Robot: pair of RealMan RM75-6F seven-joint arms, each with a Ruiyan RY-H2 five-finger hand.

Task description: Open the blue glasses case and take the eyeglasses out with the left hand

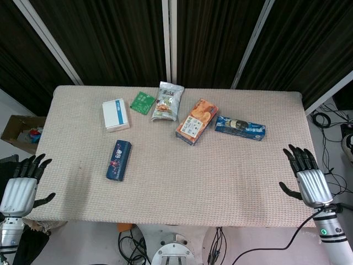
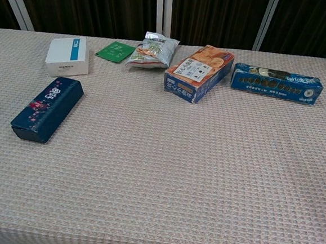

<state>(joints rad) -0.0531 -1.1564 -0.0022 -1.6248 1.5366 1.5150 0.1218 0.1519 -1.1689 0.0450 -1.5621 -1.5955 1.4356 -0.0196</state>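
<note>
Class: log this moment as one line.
case: blue glasses case closed, untouched | left hand: open, at table edge | right hand: open | step: not started

tablecloth [image 2: 204,176]: woven, matt | glasses case [image 2: 46,109]: smooth, perhaps leatherette | snack bag [image 2: 153,50]: glossy

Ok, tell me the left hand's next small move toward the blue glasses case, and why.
Probably reach the left hand forward and inward to hover over the dark blue rectangular glasses case. The case lies closed and untouched on the woven table cover, and that hand sits open at the table's near-left edge, holding nothing.
</note>
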